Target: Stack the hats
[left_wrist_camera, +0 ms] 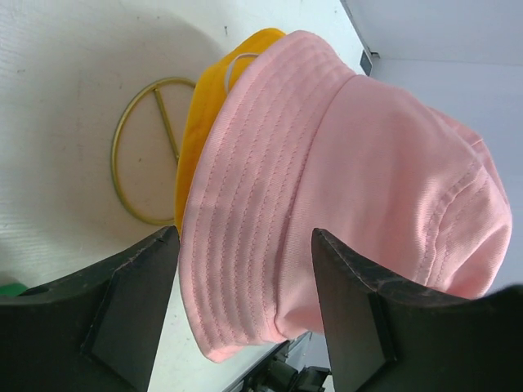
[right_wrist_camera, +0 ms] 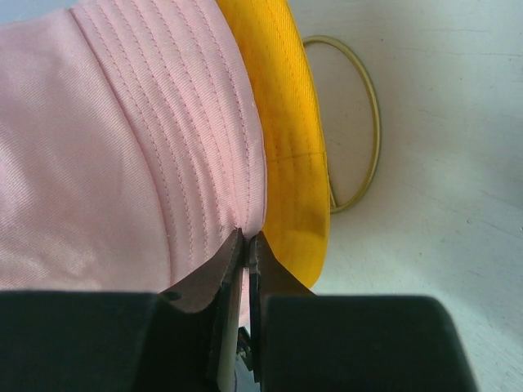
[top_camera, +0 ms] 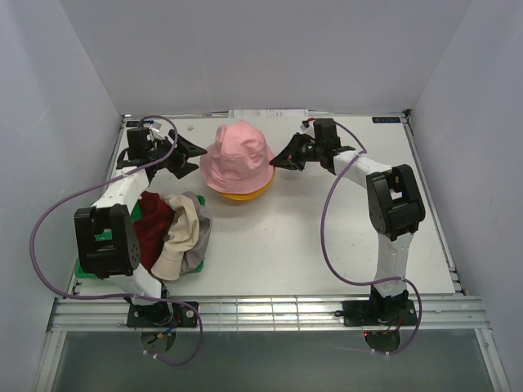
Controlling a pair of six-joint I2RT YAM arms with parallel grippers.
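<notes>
Top view: pink hat point(top_camera: 237, 155) sits over yellow hat point(top_camera: 242, 194), upper centre of the table point(top_camera: 327, 245); dark red hat point(top_camera: 151, 229), cream hat point(top_camera: 184, 224) and grey hat point(top_camera: 198, 245) heaped at lower left
Left wrist view: left claw point(left_wrist_camera: 243, 245) spread wide, pink brim between its fingers; gold ring point(left_wrist_camera: 151, 151) at upper left
Right wrist view: right claw point(right_wrist_camera: 247, 245) closed, pinching the pink brim at bottom centre; yellow brim just to its right

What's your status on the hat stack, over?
Left gripper open beside pink hat; right gripper shut on its brim. Pink hat sits over yellow hat. Remaining hats heaped front-left, unstacked. Nothing blocking.
</notes>
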